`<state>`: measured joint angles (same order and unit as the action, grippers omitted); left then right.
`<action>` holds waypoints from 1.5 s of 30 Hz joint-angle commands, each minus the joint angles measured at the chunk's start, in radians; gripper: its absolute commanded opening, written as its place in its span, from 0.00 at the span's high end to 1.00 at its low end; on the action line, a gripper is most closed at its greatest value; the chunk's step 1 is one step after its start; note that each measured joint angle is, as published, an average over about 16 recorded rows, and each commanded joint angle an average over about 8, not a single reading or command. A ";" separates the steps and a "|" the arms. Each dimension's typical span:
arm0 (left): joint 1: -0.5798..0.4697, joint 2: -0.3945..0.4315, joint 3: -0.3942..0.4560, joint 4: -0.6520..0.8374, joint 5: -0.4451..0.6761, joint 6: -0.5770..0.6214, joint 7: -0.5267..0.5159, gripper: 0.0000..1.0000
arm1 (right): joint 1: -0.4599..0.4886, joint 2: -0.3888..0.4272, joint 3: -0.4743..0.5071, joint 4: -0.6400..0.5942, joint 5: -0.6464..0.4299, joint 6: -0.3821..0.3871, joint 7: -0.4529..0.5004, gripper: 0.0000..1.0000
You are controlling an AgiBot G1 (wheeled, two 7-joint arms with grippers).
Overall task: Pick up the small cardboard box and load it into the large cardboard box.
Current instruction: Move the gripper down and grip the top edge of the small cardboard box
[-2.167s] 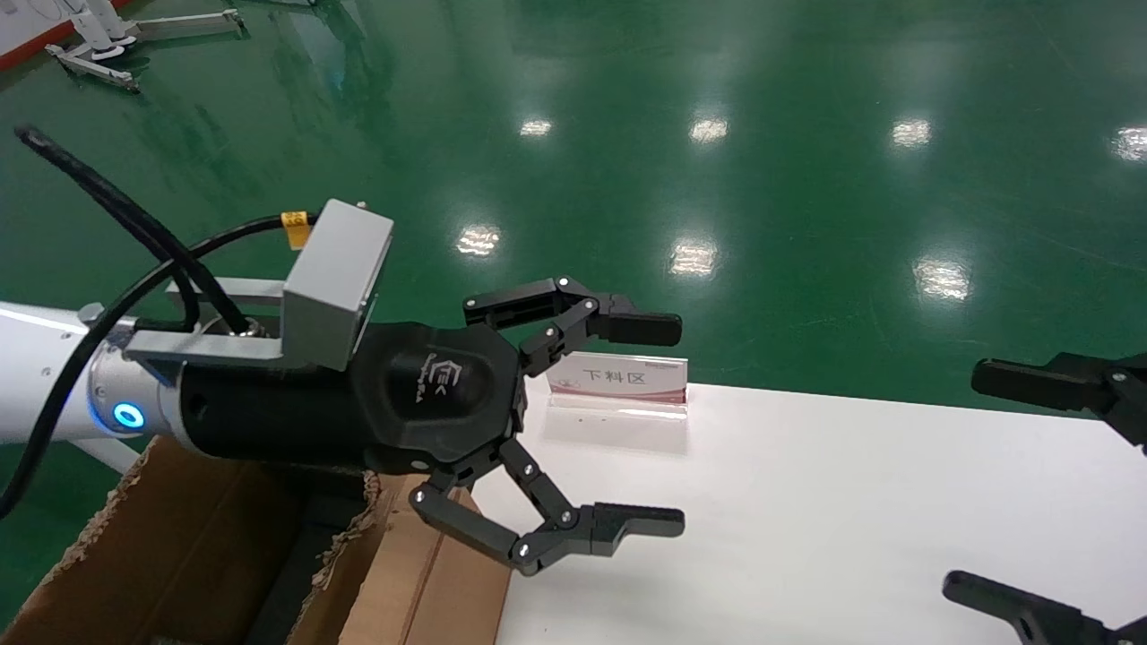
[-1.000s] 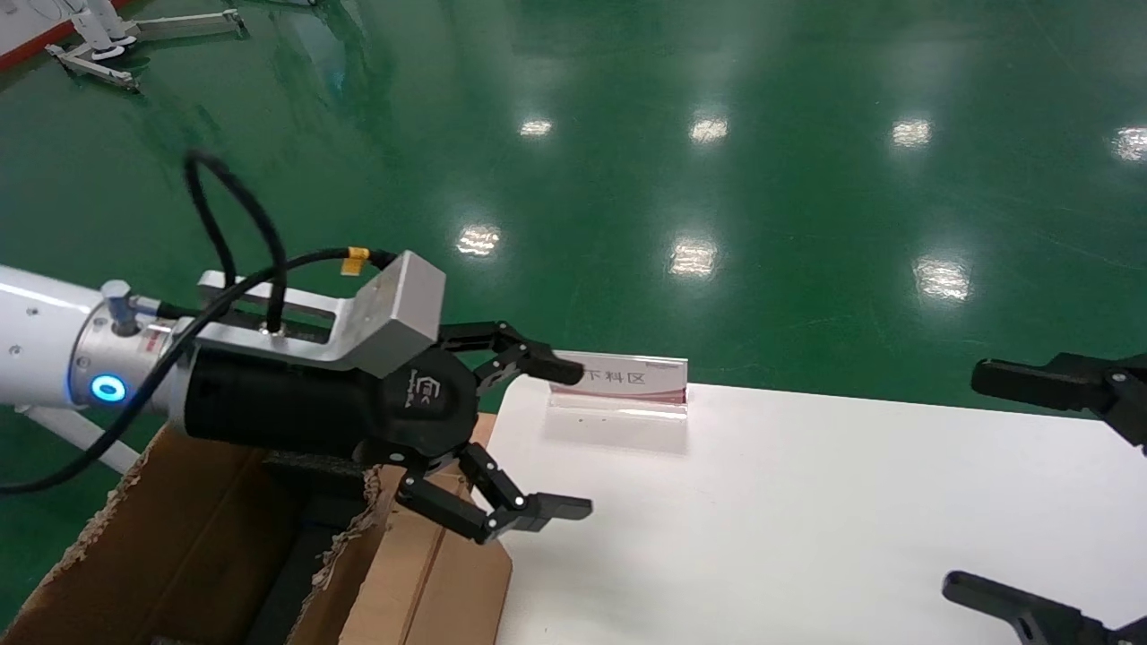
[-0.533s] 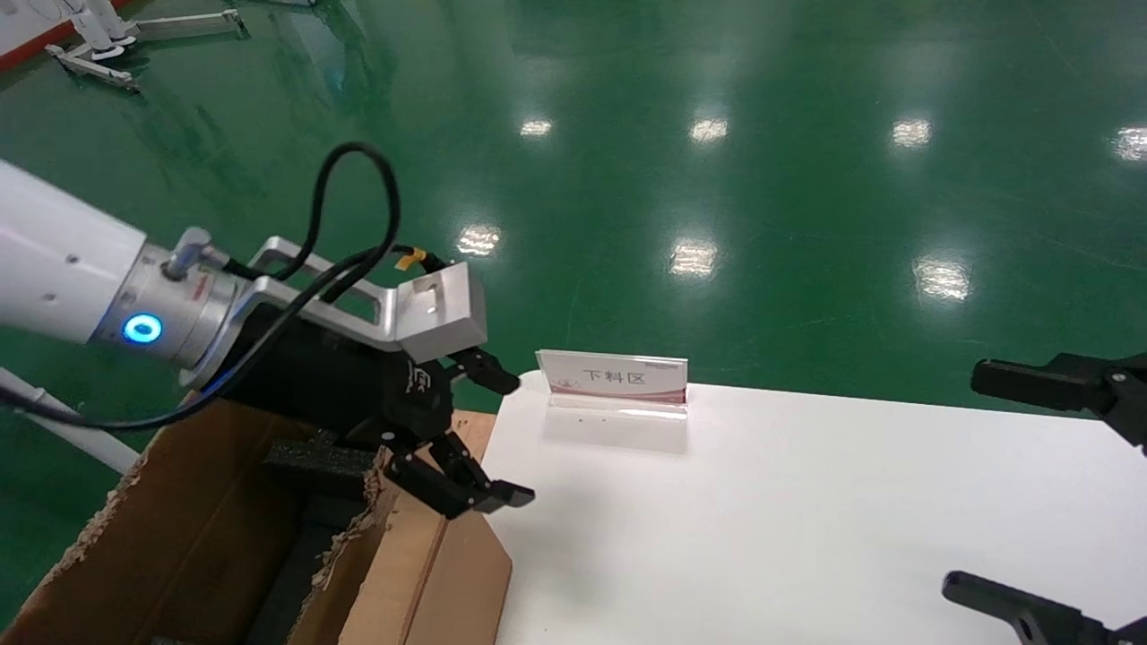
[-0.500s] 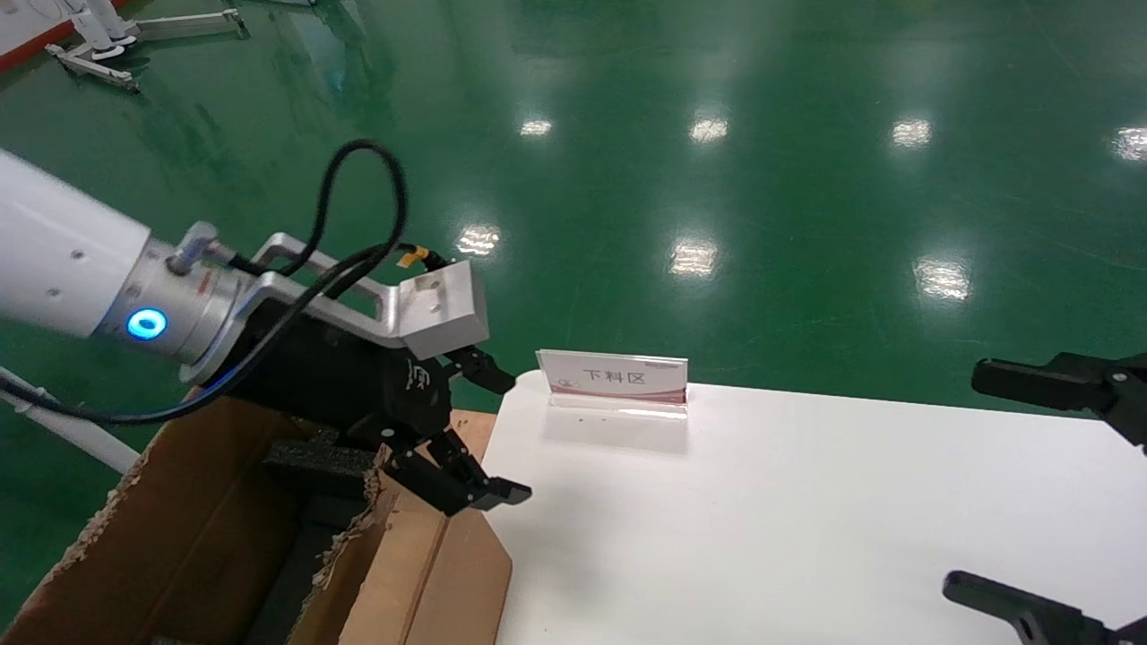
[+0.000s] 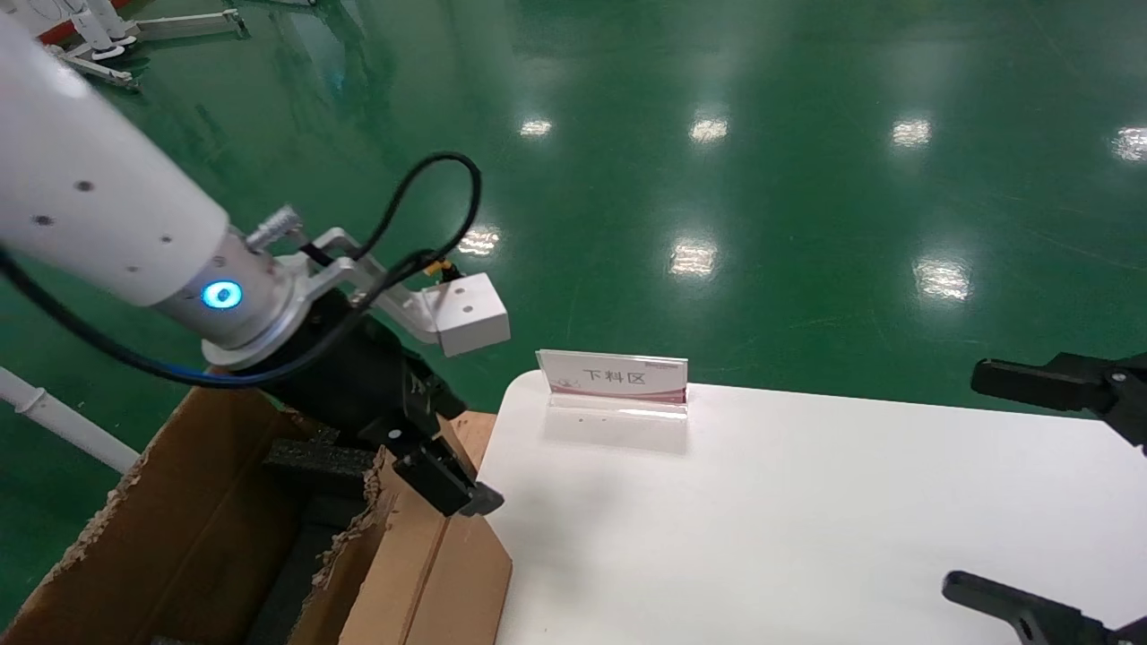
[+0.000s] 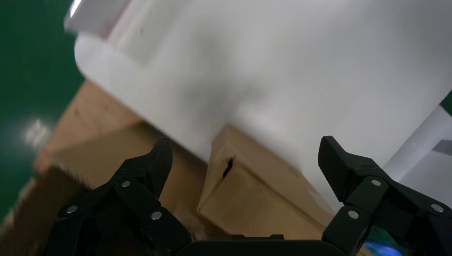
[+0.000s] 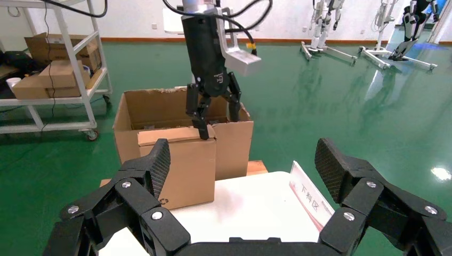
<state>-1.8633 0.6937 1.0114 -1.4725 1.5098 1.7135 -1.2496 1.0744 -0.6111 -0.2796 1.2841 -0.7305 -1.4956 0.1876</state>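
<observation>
The left gripper [image 6: 246, 153] hangs off the left edge of the white bench [image 5: 806, 520], right above the boxes, with its fingers spread wide and nothing between them. From the right wrist view one fingertip looks to be at, or just touching, the top of the small cardboard box [image 7: 178, 170].

That box stands on end with its folded flaps facing up, jammed between the bench's left edge and the bench-side wall of the large cardboard box [image 5: 179, 537]. Honestly it's hard to say whether it's sitting outside that wall or hooked onto it, but it reads as outside, so it probably isn't loaded yet. The black foam [image 5: 314, 461] inside the big carton is uncovered.

The wide spread makes sense: the gripper points down over the thin top end, which looks like the easiest place to pinch a flat box that's standing up like this.

The right gripper [image 7: 242, 152] is parked over the bench's right edge, fingers also wide and empty, well apart from everything. A little sign card [image 5: 614, 381] sits at the far left corner, out of the way.
</observation>
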 commanded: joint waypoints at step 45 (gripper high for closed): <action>-0.333 0.138 0.684 -0.007 -0.137 -0.052 -0.633 0.00 | 0.000 0.000 0.000 0.000 0.000 0.000 0.000 0.00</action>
<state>-2.1969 0.8340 1.6949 -1.4798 1.3739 1.6627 -1.8821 1.0745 -0.6112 -0.2796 1.2842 -0.7306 -1.4957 0.1876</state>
